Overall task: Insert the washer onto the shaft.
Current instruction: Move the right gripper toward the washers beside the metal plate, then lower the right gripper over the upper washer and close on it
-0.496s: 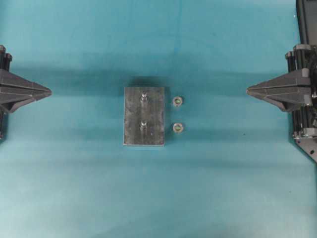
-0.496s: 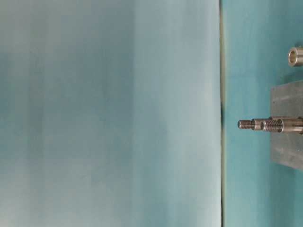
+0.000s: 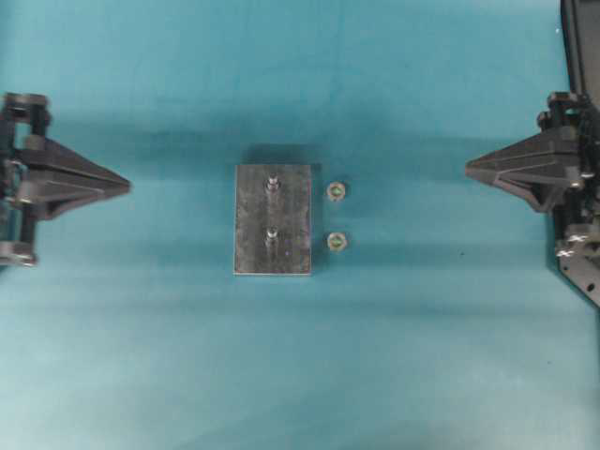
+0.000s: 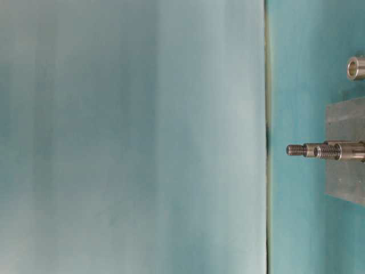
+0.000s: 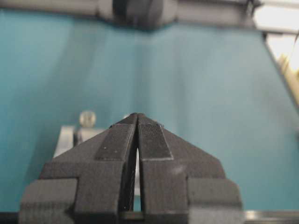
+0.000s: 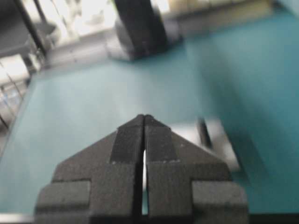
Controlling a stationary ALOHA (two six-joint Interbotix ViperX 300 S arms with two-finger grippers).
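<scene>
Two washers (image 3: 337, 191) lie loose on the teal bench (image 3: 422, 356), just beside a metal block (image 3: 253, 253) whose two threaded shafts (image 3: 271, 184) stand upright, apparently staged within easy reach for fitting. The left tool (image 3: 126, 186) and right tool (image 3: 469, 169) hang at opposite sides with tips pressed together, holding nothing. Both point toward the block in the middle; the washers sit between it and the right tool, well apart from the latter. No pickup has begun.
</scene>
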